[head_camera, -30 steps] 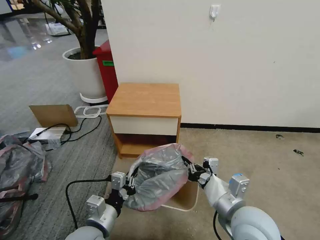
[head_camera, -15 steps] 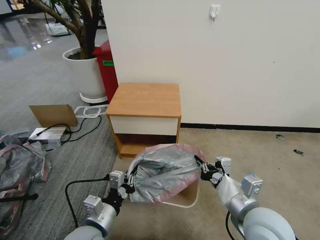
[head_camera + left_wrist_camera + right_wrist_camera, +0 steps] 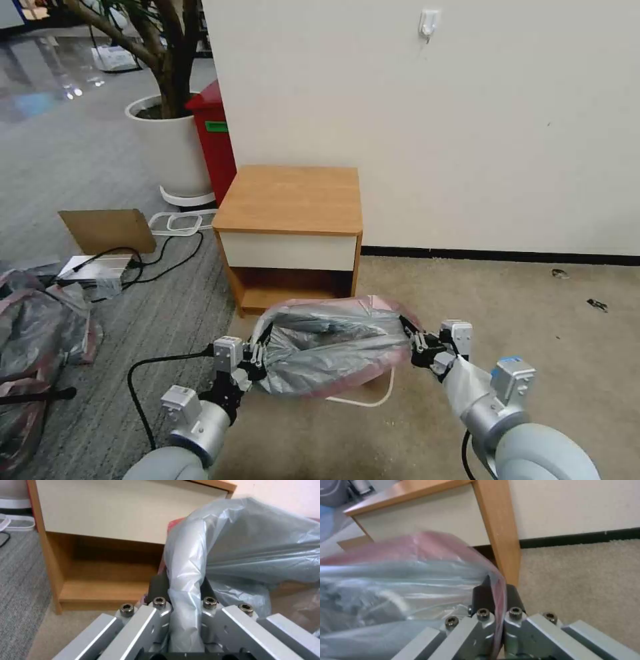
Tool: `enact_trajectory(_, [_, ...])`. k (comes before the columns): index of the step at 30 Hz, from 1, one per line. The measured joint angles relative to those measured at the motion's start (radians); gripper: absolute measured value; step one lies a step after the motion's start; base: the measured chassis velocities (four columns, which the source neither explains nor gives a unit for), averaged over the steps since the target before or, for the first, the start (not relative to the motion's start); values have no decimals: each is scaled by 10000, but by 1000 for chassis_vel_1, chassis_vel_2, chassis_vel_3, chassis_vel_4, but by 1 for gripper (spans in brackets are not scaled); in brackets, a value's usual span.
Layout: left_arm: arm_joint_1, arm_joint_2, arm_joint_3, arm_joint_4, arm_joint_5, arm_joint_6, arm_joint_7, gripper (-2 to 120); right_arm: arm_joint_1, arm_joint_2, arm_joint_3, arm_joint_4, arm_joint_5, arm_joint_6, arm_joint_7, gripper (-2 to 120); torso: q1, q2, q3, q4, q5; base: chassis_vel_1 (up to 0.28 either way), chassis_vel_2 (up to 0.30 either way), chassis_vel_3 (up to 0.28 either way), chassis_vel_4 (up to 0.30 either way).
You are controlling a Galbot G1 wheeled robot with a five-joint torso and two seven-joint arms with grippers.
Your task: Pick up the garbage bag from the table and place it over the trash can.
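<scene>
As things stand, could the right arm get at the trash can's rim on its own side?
Probably not directly. The right gripper is shut on the garbage bag, stretched between it and the left gripper, and the bag covers most of the trash can beneath; a short curve of rim shows.

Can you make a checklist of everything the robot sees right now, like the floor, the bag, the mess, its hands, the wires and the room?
Surface: table top bare.
Job's things: garbage bag stretched wide above trash can, covering most of it.
Clutter: heap of bags, cardboard on floor.
Grippers: left gripper and right gripper each pinch the bag's rim.
Cables: black cable on carpet.
Surroundings: white planter, red bin, wall.
</scene>
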Motion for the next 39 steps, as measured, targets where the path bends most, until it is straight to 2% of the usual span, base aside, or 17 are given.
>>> enact_trajectory(13, [-228, -256, 34, 32, -364, 74, -64, 5, -861, -242, 252, -12, -309, 31, -195, 2, 0, 0, 0, 0, -1, 0, 0, 0, 0])
enact_trajectory(15, [-316, -300, 12, 31, -523, 95, -85, 5, -911, -273, 309, 2, -318, -168, -260, 12, 0, 0, 0, 0, 0, 0, 0, 0, 0])
enact_trajectory(17, [-360, -321, -9, 32, -610, 157, -105, 5, -919, -293, 350, 0, -332, -242, -289, 15, 0, 0, 0, 0, 0, 0, 0, 0, 0])
enact_trajectory(19, [-452, -377, -53, 31, -867, 293, -207, 5, -972, -331, 446, -20, -386, -331, -351, 27, 0, 0, 0, 0, -1, 0, 0, 0, 0])
enact_trajectory(21, [-471, -392, -68, 31, -910, 320, -229, 5, -995, -337, 463, -25, -410, -340, -369, 28, 0, 0, 0, 0, -1, 0, 0, 0, 0])
enact_trajectory(23, [-550, -470, -131, 30, -1114, 440, -325, 5, -1122, -356, 525, -38, -536, -368, -456, 40, 0, 0, 0, 0, -1, 0, 0, 0, 0])
enact_trajectory(26, [-589, -523, -168, 30, -1290, 523, -398, 5, -1217, -360, 552, -53, -677, -372, -513, 48, 0, 0, 0, 0, 0, 0, 0, 0, 0])
enact_trajectory(29, [-644, -636, -273, 30, -1659, 662, -539, 5, -1415, -343, 632, -135, -922, -340, -573, 63, 0, 0, 0, 0, -1, 0, 0, 0, 0])
enact_trajectory(30, [-644, -636, -273, 30, -1659, 662, -539, 5, -1415, -343, 632, -135, -922, -340, -573, 63, 0, 0, 0, 0, -1, 0, 0, 0, 0])
enact_trajectory(32, [-669, -686, -357, 27, -1829, 726, -617, 5, -1577, -287, 710, -201, -1059, -294, -598, 73, 0, 0, 0, 0, 0, 0, 0, 0, 0])
enact_trajectory(34, [-687, -704, -393, 23, -1896, 746, -643, 5, -1672, -258, 749, -222, -1121, -255, -618, 76, 0, 0, 0, 0, 0, 0, 0, 0, 0])
enact_trajectory(37, [-722, -718, -503, 24, -2023, 804, -709, 5, -2051, -123, 956, -299, -1386, -18, -745, 91, 0, 0, 0, -1, -1, 0, 0, 0, 0])
enact_trajectory(38, [-722, -718, -503, 24, -2023, 804, -709, 5, -2051, -123, 956, -299, -1386, -18, -745, 91, 0, 0, 0, -1, -1, 0, 0, 0, 0])
enact_trajectory(39, [-725, -723, -543, 25, -2041, 814, -728, 5, -2182, -42, 1075, -308, -1432, 58, -767, 96, 0, 0, 0, -1, 0, 0, 0, 0, 0])
